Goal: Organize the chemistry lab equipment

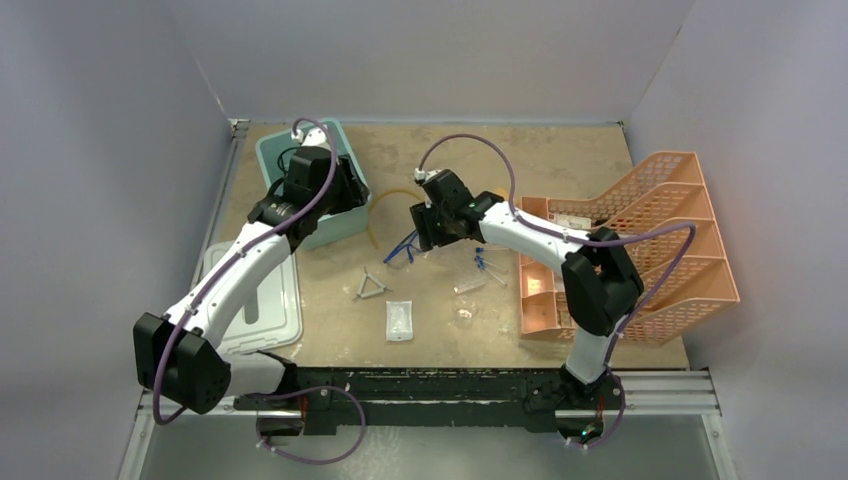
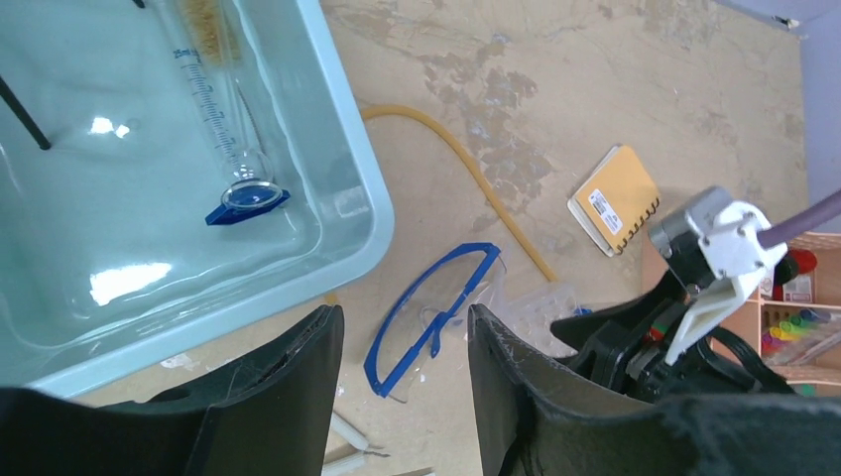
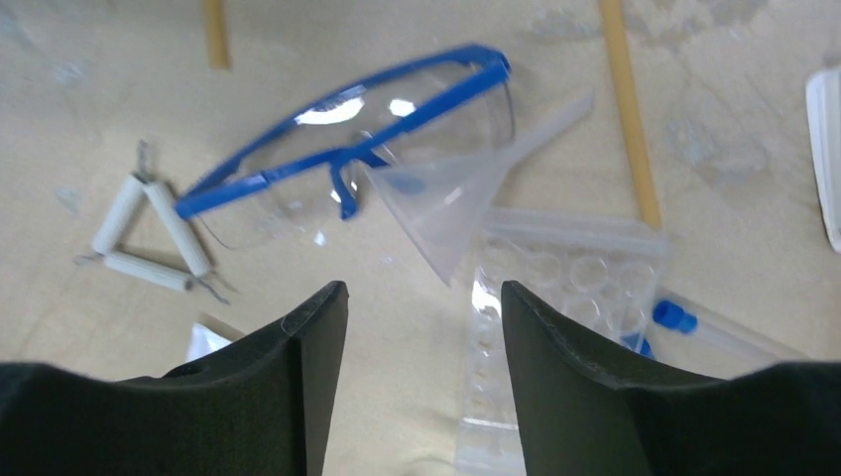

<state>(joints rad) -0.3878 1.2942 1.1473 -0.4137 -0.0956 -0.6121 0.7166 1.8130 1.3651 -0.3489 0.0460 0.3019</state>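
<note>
Tan and scuffed, the table [image 1: 560,170] is flanked at the right by the orange tiered mesh tray [image 1: 690,230] and at the far left by the teal tub [image 2: 347,149]. In the tub a graduated cylinder [image 2: 223,109] is seen lying on its side. The white lid [image 1: 270,310] is laid flat nearer the bases, on the left.

The left gripper [image 2: 405,317] is held beside the tub's corner, its fingers apart with nothing between them. The right gripper [image 3: 424,297] is held above the middle of the table, fingers likewise spread and nothing grasped.

Below both, the blue-framed clear goggles [image 3: 327,169] are seen on the table, with the amber tubing [image 3: 627,109] curved behind them. A clear funnel [image 3: 446,198] is tipped against the goggles, its rim beside the clear rack [image 3: 555,288]. The blue-capped tubes [image 3: 674,317] are found just beside the rack. The white packet [image 1: 399,320] is set nearer the bases, and the wire triangle [image 3: 177,230] lies near the goggles.
</note>
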